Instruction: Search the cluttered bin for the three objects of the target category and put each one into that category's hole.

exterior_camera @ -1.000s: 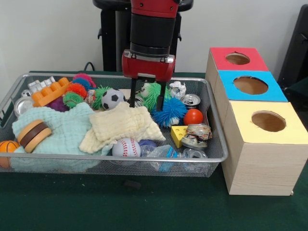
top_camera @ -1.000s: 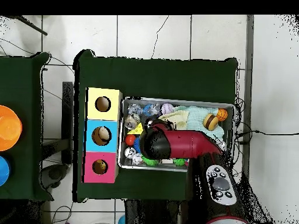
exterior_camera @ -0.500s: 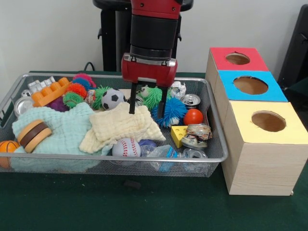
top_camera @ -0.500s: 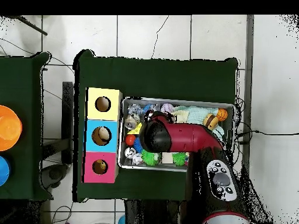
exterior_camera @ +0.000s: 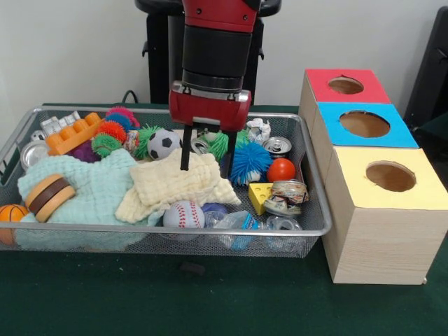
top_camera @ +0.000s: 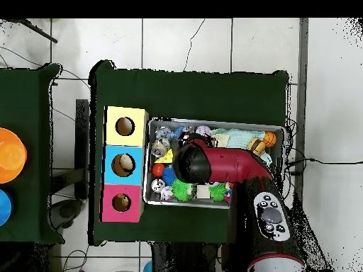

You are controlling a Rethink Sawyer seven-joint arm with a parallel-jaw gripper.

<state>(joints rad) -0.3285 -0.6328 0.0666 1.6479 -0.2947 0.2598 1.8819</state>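
The tool hung spread and empty, its two dark fingers straddling the back edge of the cream cloth in the middle of the wire bin.

Which category was wanted I could not tell. If balls, they sat all round the cloth: a soccer ball just behind it to the left, a baseball at its front edge, an orange-red ball off to the right and a small basketball far to the left.

The risk, to my eye, was the cloth itself. A straight drop would likely have pinched a fold of fabric instead of a toy, and lifting that could have dragged neighbours about or tipped them over the rim. The blue spiky ball and green spiky ball crowded just right of and behind the cloth, soft enough to snag a finger.

Other clutter near the cloth: a yellow cheese wedge and crushed can to its right, a mint cloth with a toy burger to its left.

The three-holed box stood on the green worktop beyond the bin's right wall.
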